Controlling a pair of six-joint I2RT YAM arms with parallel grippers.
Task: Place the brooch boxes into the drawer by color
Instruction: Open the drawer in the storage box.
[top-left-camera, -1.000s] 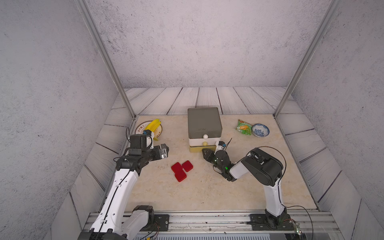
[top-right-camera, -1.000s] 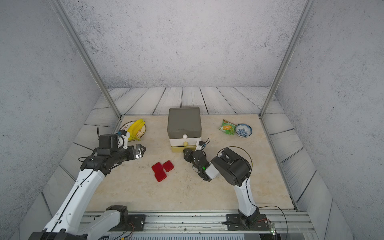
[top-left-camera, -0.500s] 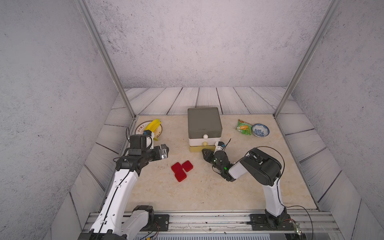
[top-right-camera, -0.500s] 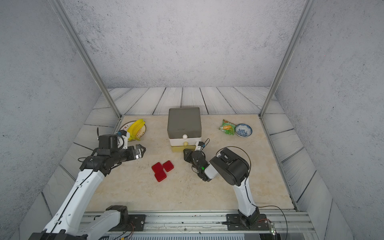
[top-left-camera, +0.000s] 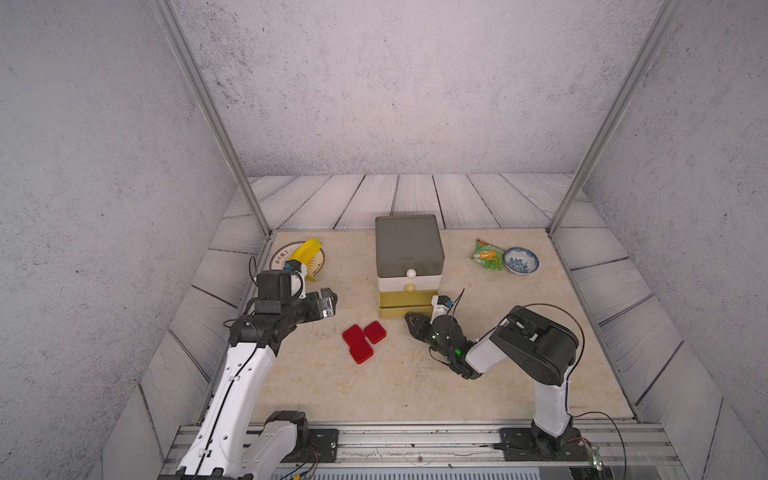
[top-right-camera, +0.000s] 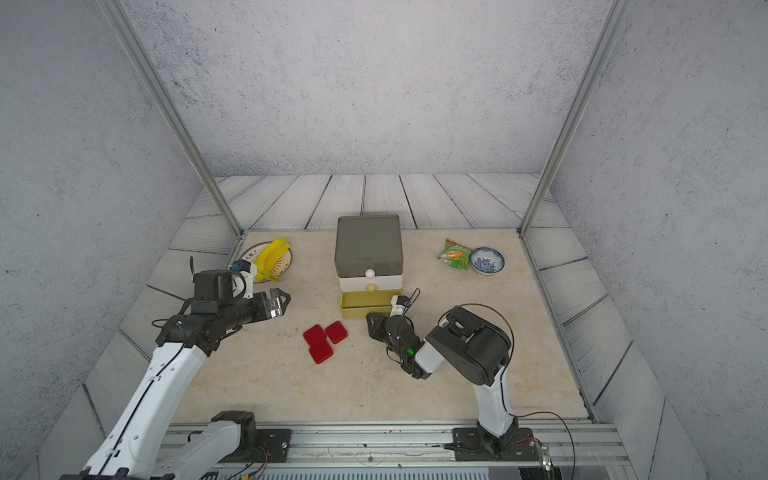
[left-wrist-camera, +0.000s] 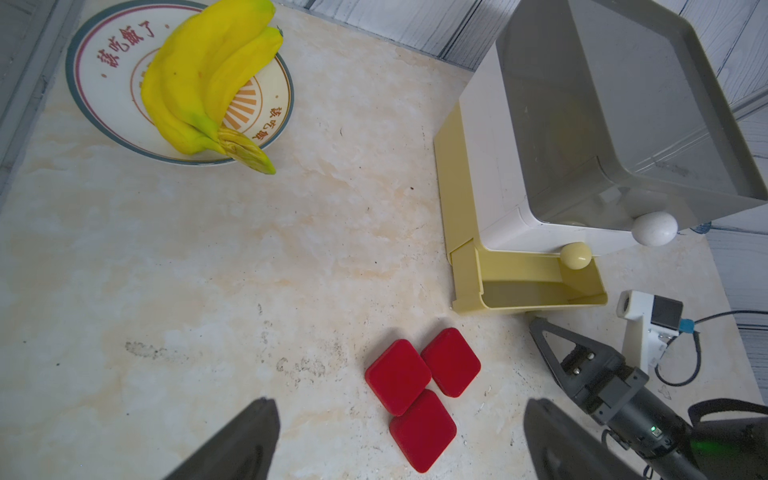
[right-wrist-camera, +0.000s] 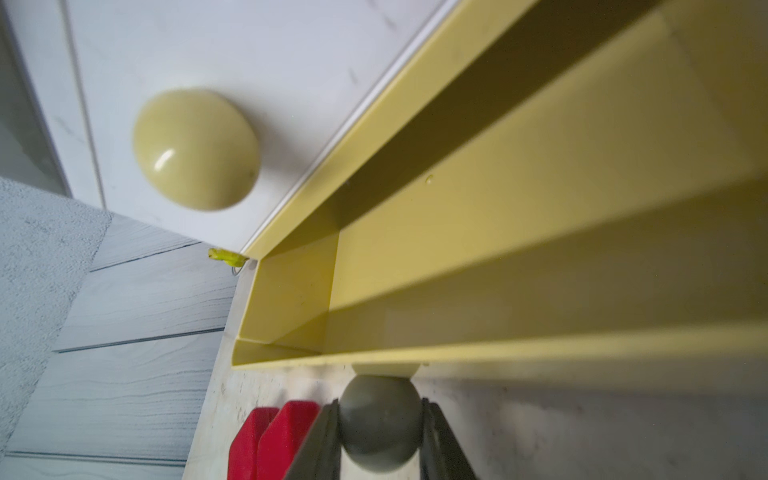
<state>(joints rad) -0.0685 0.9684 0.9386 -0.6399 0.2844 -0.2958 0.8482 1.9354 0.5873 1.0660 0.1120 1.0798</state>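
Now that the right gripper (top-left-camera: 411, 319) is narrower than a second ago, a grip is taken as made. In both top views it is pressed to the front of the yellow tier (top-left-camera: 405, 303) of the drawer (top-left-camera: 409, 245), with the knob hidden under it. The tier is seen partly pulled out, and the grey and white tiers above it are shut. Three red brooch boxes (top-left-camera: 363, 340) are laid flat in a touching cluster on the tabletop (top-left-camera: 316, 382), near the tier's front, on the left arm's side. No navy or black boxes are seen. The left gripper (top-left-camera: 329, 300) is held above the tabletop, apart from the boxes.

Left wrist: its fingers (left-wrist-camera: 241, 446) are spread wide with nothing between them. The red boxes are framed below, corners turned diagonal to the drawer front. The exposed strip of tray is seen empty.

Right wrist: the fingers (right-wrist-camera: 320, 440) are clamped on the grey knob (right-wrist-camera: 380, 424), one on each side. The pull can be carried on, since the gap is judged too narrow yet for a box. The tier's long axis is laid across the front, and its slide axis is pointed at the robot's base. The boxes are square, so no long axis is offered.
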